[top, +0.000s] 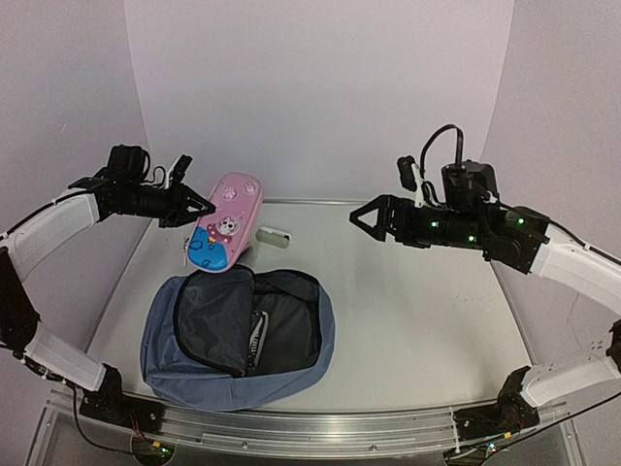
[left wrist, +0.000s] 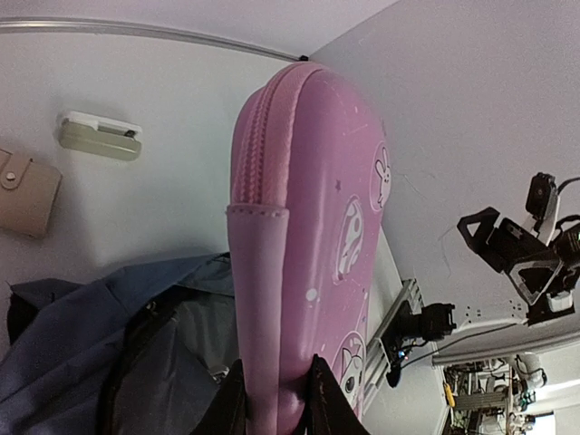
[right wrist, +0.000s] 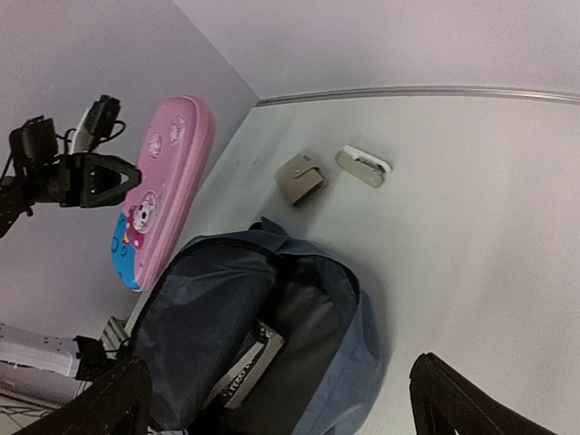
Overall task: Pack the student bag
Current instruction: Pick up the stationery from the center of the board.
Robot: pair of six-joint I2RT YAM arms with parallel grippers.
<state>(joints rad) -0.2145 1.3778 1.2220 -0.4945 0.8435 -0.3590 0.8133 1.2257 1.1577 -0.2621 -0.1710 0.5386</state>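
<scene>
Hiding wallet (right wrist: 300, 178) from overhead: pink case (top: 228, 218)

Far-left corner: pink pencil case (top: 225, 223) up off the desk (top: 417, 320), tilted. Tan snap wallet (right wrist: 300, 178) and small green-white item (right wrist: 364, 166) lie near the far edge, just apart.

Pale bench with three things lying on it

The white bench (top: 417, 320) runs back to a thin metal strip at the walls and has a ribbed metal rail along its near edge. The dusty-blue student bag (top: 238, 340) lies flat on the near left part, unzipped, its dark lining showing. Behind it, toward the far left corner, lies a small beige snap pouch (right wrist: 301, 178). Just beside the pouch, on the side nearer the bench's middle, is a small grey-green and white oblong item (top: 274, 236). The two lie apart, and neither touches the bag.
</scene>
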